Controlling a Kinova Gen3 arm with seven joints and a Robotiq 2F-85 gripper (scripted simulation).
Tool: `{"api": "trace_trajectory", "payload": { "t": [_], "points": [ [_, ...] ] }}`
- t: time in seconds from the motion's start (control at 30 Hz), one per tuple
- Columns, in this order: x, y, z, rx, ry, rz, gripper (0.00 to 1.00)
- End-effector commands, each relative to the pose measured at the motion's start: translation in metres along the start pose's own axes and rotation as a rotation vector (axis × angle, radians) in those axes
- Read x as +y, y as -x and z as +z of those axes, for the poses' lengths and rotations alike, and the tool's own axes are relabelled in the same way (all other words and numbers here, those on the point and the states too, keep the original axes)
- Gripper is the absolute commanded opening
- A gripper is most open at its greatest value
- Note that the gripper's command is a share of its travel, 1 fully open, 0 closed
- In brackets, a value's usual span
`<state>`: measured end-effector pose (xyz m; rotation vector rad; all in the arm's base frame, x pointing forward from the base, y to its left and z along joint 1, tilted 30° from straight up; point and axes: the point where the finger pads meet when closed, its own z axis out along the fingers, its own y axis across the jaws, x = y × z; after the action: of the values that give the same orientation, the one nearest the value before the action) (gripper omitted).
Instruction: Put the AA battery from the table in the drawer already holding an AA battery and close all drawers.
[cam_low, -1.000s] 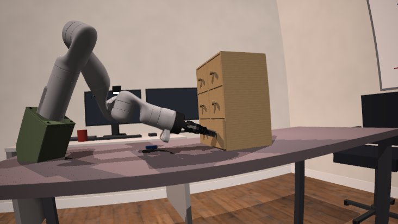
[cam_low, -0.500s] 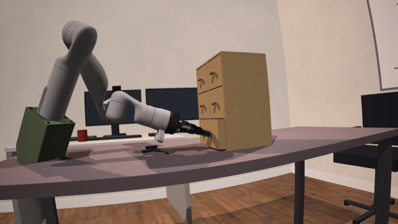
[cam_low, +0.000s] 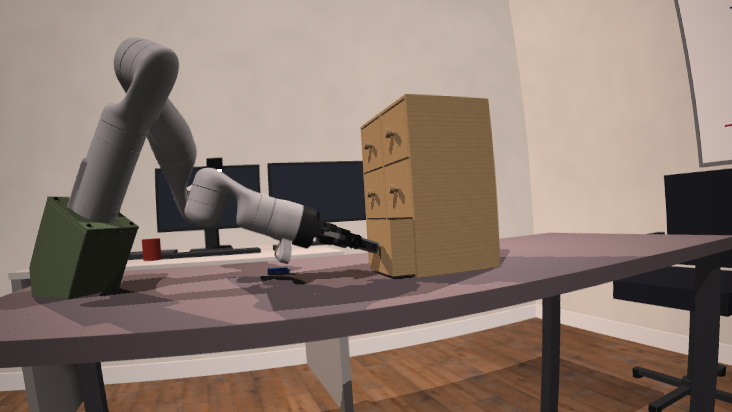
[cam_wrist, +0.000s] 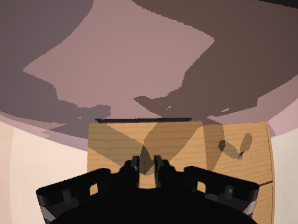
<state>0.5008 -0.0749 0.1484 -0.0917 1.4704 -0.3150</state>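
The small wooden chest [cam_low: 430, 186] stands on the table with two columns of drawers, three rows high. My gripper [cam_low: 372, 247] reaches slanting down to its bottom row and is shut on the handle [cam_wrist: 147, 171] of a bottom drawer [cam_wrist: 143, 145]. That drawer seems to stand a little out of the chest's front. The handle of the neighbouring bottom drawer [cam_wrist: 233, 145] shows beside it in the wrist view. A small blue object, apparently the AA battery [cam_low: 278, 270], lies on the table under my forearm, left of the chest. The insides of the drawers are hidden.
The robot's green base [cam_low: 79, 248] stands at the table's left. A red cup [cam_low: 151, 249] and two dark monitors [cam_low: 261, 191] are on a desk behind. A black office chair [cam_low: 686, 266] is at the right, past the table edge.
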Motion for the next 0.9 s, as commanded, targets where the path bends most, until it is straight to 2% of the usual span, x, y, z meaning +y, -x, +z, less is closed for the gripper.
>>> {"api": "trace_trajectory", "payload": {
  "t": [0.0, 0.87],
  "points": [
    [0.001, 0.000, -0.001, 0.001, 0.001, 0.000, 0.13],
    [0.001, -0.008, -0.021, 0.001, 0.001, 0.000, 0.13]
  ]
}}
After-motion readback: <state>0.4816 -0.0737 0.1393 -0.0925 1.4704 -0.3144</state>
